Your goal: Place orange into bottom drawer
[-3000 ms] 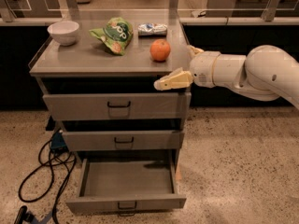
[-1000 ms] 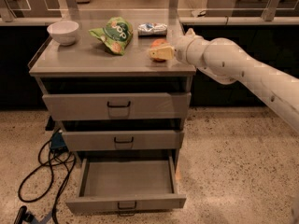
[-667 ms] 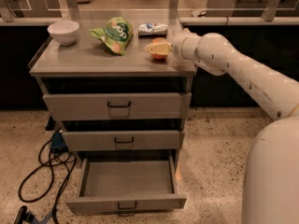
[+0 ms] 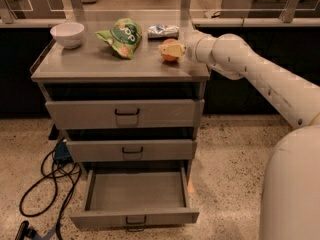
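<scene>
The orange [image 4: 170, 56] sits on the grey cabinet top [image 4: 100, 64], near its right front part. My gripper [image 4: 169, 49] reaches in from the right and is right at the orange, covering its middle. The white arm [image 4: 250, 69] stretches across from the lower right. The bottom drawer [image 4: 135, 217] is pulled open far below, with its small black handle at the front.
A white bowl [image 4: 67, 34], a green snack bag [image 4: 122, 36] and a small silver packet [image 4: 162, 31] lie on the cabinet top. The top drawer [image 4: 125, 114] and middle drawer [image 4: 131, 150] are closed. Black cables [image 4: 45, 184] lie on the floor at the left.
Three seconds ago the gripper hung off the cabinet's right front corner. It moved to the orange, and has stayed against it for the last second.
</scene>
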Controlling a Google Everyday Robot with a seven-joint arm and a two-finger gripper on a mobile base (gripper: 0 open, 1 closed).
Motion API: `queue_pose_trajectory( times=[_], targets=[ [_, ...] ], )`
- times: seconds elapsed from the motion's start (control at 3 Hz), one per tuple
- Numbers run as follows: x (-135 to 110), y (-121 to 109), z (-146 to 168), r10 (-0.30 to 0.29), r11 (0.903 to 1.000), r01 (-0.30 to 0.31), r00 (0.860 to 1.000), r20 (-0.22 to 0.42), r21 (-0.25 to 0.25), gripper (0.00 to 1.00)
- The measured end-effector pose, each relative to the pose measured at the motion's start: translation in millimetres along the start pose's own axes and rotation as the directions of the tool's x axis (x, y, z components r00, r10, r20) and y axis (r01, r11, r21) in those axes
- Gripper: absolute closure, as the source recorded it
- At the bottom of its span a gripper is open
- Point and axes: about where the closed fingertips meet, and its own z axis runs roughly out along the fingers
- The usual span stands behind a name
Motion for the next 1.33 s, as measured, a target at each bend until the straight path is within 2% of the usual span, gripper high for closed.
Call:
queue_pose_trajectory(
  times=[1.0, 1.33],
  targets=[
    [-0.1, 0.1, 0.0, 0.000, 1.0000, 0.000, 1.000, 0.000, 0.000, 0.89],
    [-18.4, 1.7, -3.7, -0.025, 0.9996, 0.024, 0.999, 0.020, 0.014, 1.00]
  ],
)
